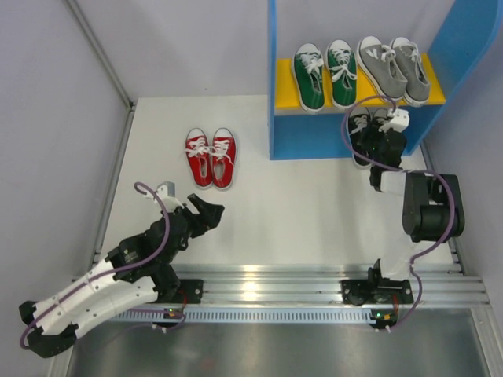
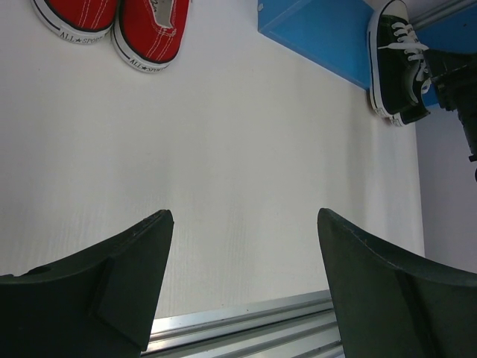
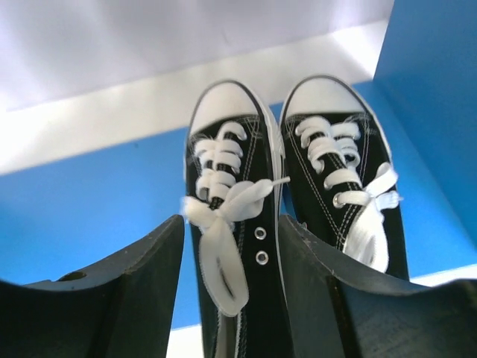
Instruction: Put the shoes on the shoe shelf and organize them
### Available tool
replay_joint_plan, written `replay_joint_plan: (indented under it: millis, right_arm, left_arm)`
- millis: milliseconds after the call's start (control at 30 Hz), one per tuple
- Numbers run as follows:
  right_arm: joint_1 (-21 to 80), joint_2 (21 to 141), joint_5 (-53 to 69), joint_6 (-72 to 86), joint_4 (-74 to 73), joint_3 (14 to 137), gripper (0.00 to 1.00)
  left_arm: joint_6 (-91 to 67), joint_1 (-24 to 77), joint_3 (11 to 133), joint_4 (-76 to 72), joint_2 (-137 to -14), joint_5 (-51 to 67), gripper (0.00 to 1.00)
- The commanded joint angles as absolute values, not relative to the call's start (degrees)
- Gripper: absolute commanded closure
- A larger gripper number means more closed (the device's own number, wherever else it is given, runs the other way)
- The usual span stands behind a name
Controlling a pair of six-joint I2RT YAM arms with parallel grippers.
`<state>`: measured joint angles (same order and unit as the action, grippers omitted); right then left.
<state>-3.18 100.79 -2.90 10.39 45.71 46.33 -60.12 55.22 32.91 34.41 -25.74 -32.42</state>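
The blue shoe shelf [image 1: 272,78] stands at the back right. On its yellow board [image 1: 286,85] sit the green pair [image 1: 324,75] and the grey pair [image 1: 394,69]. The black pair [image 1: 361,129] lies toes-in at the mouth of the lower level. My right gripper [image 1: 377,140] is over it. In the right wrist view the gripper [image 3: 231,220] is closed round the left black shoe [image 3: 246,253], with the right black shoe [image 3: 335,149] beside it. The red pair [image 1: 212,157] stands on the table left of the shelf. My left gripper [image 1: 211,210] is open and empty, also in its wrist view [image 2: 244,216].
A metal rail [image 1: 259,287] runs along the near edge under both arm bases. A grey wall with a metal post [image 1: 102,63] bounds the left side. The left wrist view shows the red pair's heels [image 2: 149,30], the shelf's blue base [image 2: 320,37] and one black shoe [image 2: 395,60].
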Motion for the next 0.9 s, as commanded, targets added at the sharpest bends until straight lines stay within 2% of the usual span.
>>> replay_joint_plan:
  millis: [0,167,367,500,600,733,867]
  right_arm:
    - [-4.1,95.7,-3.6,11.9,52.2,43.4,0.46]
    - [-4.0,90.7,-4.8,13.3,48.8,39.6,0.46]
    - [0.0,72.3,-8.1,11.0,37.1,31.3,0.46]
    - [9.5,50.6,-9.0,9.2,24.4,25.9,0.45]
    - [18.2,38.6,-9.2,8.9,15.1,24.1,0.42]
    - [29.8,31.0,-11.4,10.1,7.0,24.0,0.36]
    - [41.5,33.2,-16.2,10.3,11.0,22.9,0.34]
  left_arm:
    - [-60.6,55.3,34.3,34.2,-24.5,-32.6,0.17]
    - [-60.6,55.3,33.8,34.2,-23.4,-32.5,0.16]
    - [-58.5,55.3,35.2,34.5,-23.6,-32.4,0.14]
    - [-56.1,55.3,36.8,34.4,-24.4,-33.7,0.12]
    - [-55.3,55.3,37.3,34.4,-25.7,-35.2,0.09]
    - [-54.1,55.3,37.6,33.3,-30.0,-35.3,0.08]
    - [-53.0,55.2,38.7,33.0,-35.3,-36.1,0.08]
